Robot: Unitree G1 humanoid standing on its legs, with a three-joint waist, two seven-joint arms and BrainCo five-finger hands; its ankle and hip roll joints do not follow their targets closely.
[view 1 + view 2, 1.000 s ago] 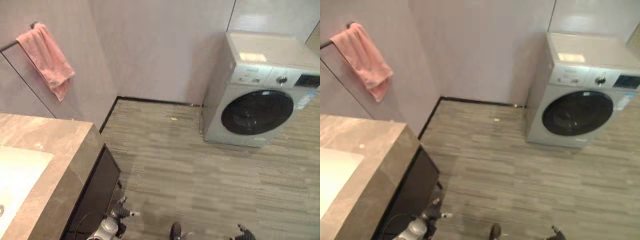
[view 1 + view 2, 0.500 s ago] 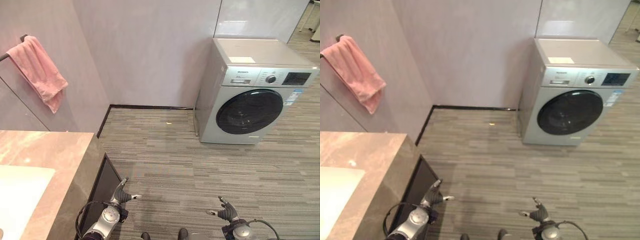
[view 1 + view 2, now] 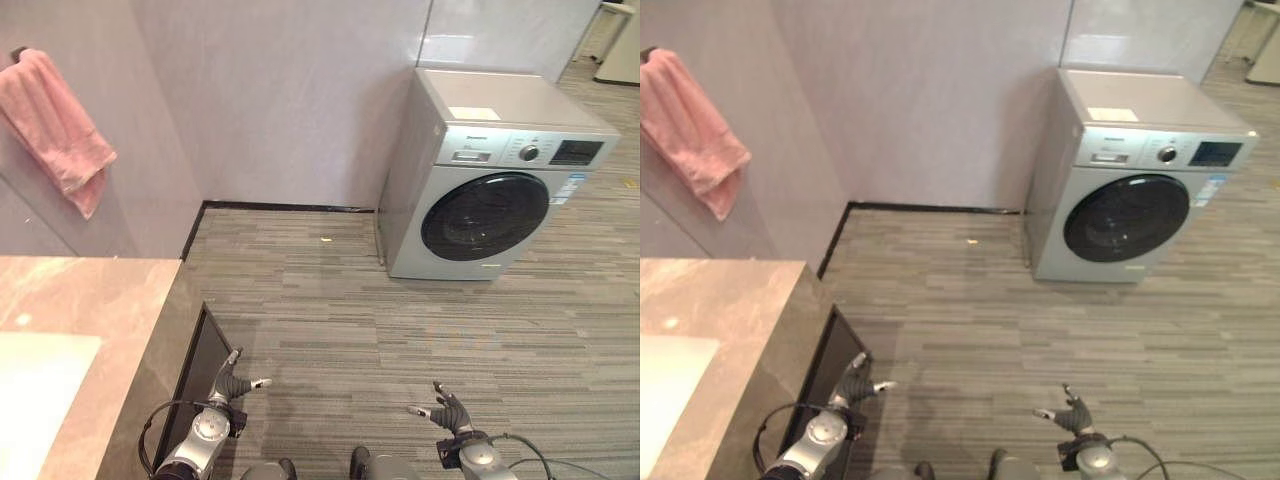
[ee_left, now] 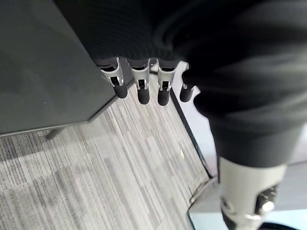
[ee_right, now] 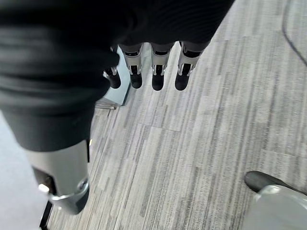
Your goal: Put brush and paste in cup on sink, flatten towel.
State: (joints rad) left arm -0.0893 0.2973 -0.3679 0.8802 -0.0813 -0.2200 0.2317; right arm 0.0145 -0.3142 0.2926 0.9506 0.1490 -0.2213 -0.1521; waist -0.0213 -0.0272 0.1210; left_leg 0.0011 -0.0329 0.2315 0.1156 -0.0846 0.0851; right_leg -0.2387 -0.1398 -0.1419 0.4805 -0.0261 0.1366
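Nearest, at six o'clock, the left hand (image 3: pixel 232 385) and right hand (image 3: pixel 444 410) hang low over the floor (image 3: pixel 400 330), fingers relaxed, holding nothing. At nine o'clock runs the bench (image 3: pixel 90 300). Farthest, at ten o'clock, the pink towel (image 3: pixel 55 125) hangs bunched: soft and light, best taken by its lower corners. The left wrist view adds the dark cabinet side (image 4: pixel 43 62).

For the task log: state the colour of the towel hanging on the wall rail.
The towel is plain pink, clearest in the left eye view.
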